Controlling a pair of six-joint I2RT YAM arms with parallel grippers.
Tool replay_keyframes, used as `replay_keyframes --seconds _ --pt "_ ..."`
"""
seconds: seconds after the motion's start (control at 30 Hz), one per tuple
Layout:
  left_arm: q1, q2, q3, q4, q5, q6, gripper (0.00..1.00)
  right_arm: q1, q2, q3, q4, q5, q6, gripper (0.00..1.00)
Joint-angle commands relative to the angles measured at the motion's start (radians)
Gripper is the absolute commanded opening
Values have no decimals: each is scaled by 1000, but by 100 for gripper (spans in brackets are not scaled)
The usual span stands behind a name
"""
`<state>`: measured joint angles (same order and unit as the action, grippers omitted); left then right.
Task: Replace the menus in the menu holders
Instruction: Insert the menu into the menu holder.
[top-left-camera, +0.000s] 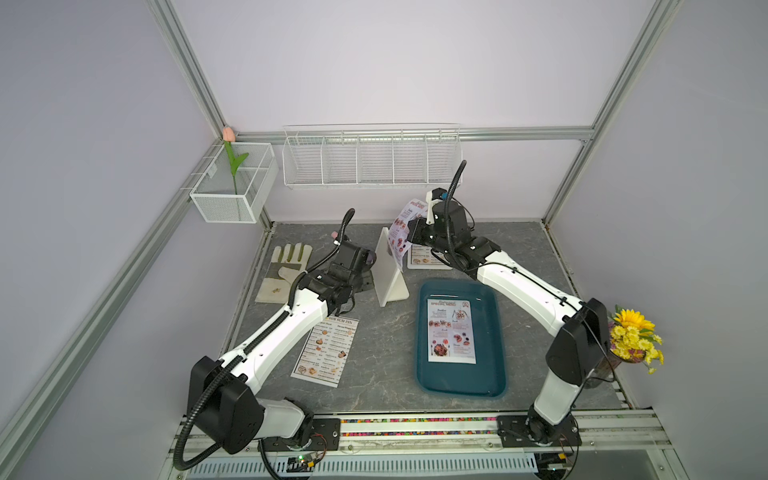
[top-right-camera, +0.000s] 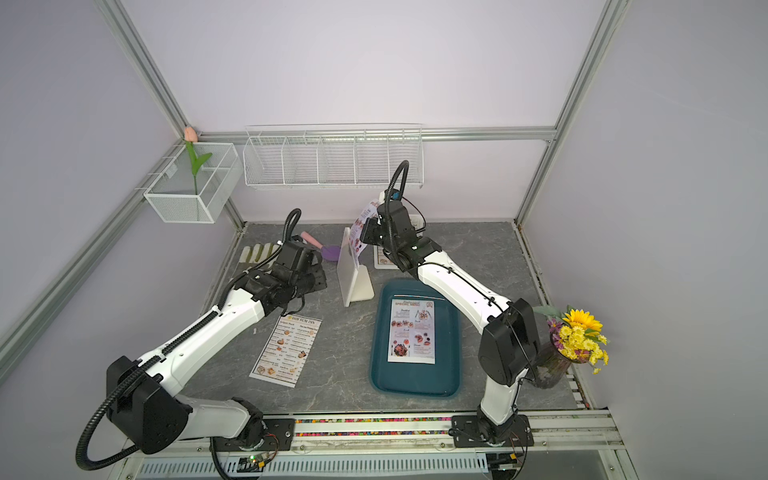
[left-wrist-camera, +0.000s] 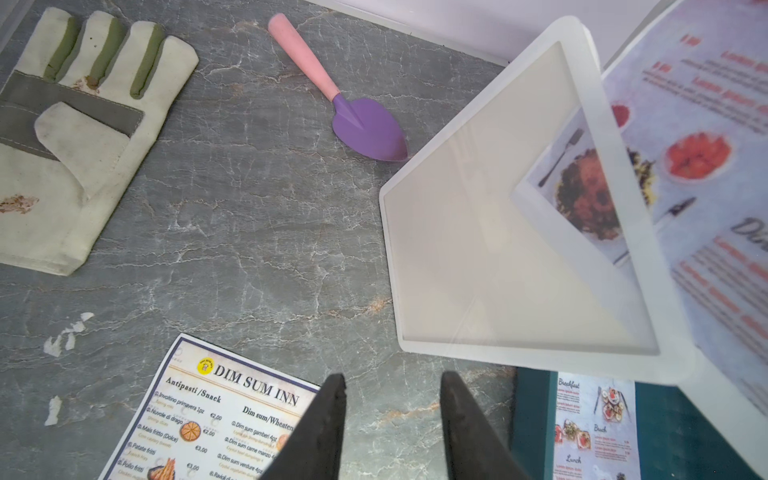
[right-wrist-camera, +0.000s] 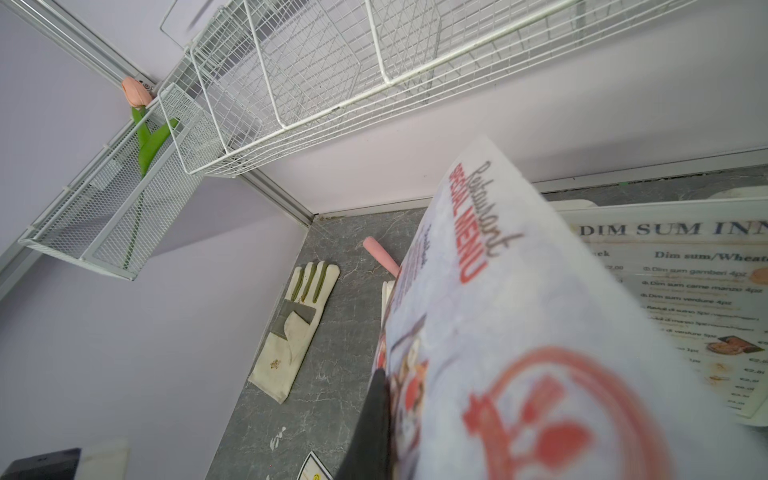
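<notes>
Closest to my right wrist lens is the SPECIAL MENU sheet (right-wrist-camera: 519, 311), pinched tight in the right claw (top-left-camera: 412, 233). Its lower corner sits inside the upright menu holder (top-left-camera: 390, 272) on the counter (top-left-camera: 374, 340). My left claw (left-wrist-camera: 390, 382) hangs spread and empty beside that holder, near the loose DIM SUM INN sheet (top-left-camera: 326, 353). A second holder (top-left-camera: 430, 267) lies flat by the right arm, a DIM SUM INN page (right-wrist-camera: 685, 291) inside. Another special menu (top-left-camera: 451, 330) rests in the teal tray (top-left-camera: 490, 374).

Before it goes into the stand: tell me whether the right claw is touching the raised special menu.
Touching. The right wrist view shows the right claw shut, its dark finger flat against the special menu.
</notes>
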<state>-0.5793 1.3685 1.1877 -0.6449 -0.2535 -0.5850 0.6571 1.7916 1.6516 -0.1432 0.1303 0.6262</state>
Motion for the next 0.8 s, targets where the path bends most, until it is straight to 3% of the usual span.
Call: replay_keyframes --seconds 0.0,0.47,0.77 --pt "-5 -17 41 -25 5 20 41 4 15 9 91 33 -39 7" --pt "-5 15 84 -31 8 37 41 14 59 -15 208 48 -68 7" --pt "-6 19 87 -19 -2 40 41 35 32 -74 286 124 -119 7"
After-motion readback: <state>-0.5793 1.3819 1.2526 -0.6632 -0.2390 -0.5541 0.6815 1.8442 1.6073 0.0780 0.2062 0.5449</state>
